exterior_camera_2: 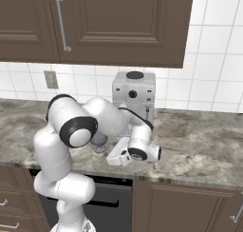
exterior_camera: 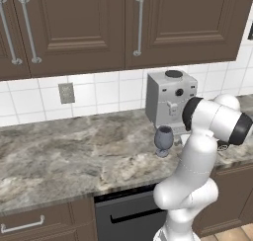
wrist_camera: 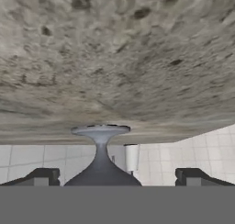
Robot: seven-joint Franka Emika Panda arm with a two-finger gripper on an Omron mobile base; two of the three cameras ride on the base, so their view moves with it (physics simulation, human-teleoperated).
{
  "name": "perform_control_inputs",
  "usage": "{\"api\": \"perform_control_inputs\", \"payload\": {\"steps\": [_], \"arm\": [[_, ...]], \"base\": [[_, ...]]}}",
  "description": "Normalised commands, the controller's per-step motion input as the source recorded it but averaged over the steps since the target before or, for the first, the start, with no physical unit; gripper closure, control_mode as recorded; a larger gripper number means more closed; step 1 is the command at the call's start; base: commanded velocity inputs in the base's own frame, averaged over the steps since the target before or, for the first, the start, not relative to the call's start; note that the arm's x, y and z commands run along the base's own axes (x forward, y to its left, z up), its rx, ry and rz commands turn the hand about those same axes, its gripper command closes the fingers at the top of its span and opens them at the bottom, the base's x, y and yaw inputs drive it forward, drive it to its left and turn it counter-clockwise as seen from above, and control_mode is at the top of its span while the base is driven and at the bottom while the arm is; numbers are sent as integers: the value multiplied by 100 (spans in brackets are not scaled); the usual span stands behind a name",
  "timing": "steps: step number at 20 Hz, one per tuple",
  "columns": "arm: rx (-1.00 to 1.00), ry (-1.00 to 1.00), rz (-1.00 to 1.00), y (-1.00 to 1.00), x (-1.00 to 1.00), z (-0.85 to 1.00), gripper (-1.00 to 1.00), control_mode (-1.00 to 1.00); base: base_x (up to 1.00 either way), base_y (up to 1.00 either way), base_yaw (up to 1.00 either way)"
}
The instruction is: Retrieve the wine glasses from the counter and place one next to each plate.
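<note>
The two dark fingertips [wrist_camera: 43, 176] stand far apart at the bottom of the hand view, one on each side of the wine glass [wrist_camera: 101, 159], and neither touches it. The hand is rolled over, so the glass appears upside down there: its round foot sits against the marble above, the stem runs down from it, and the top of the bowl swells between the tips. The gripper [wrist_camera: 114, 177] is wide open and holds nothing.

In the right base view the gripper [exterior_camera_2: 114, 156] lies low and level over the front part of the counter [exterior_camera_2: 199, 145], pointing at the bowl of the glass [exterior_camera_2: 99, 145], most of which is hidden behind the arm. The left base view shows the smoky grey goblet [exterior_camera: 164, 141] upright on the counter [exterior_camera: 74, 151], near the front edge and just in front of a grey coffee machine [exterior_camera: 170, 99] that stands against the white wall tiles. No second glass and no plate can be made out here.

The step in hand appears to be the reach for the first glass, with the fingers still short of it and lined up with its bowl. The next move probably calls for moving in, closing squarely on the stem or the lower bowl and then lifting straight up, since a tall stemmed glass could tip if one finger lands first.
</note>
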Motion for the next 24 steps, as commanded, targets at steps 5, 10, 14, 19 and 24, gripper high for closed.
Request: {"api": "perform_control_inputs", "payload": {"steps": [5,10,14,19,24], "arm": [[0,8,0,17,13,-12,-100,-100],[0,6,0,19,15,-11,-100,-100],[0,7,0,15,16,-11,-100,-100],[0,3,0,10,13,-4,-100,-100],[0,4,0,12,7,-5,-100,-100]], "base": [[0,0,0],[0,0,0],[0,0,0],[0,0,0],[0,0,0]]}}
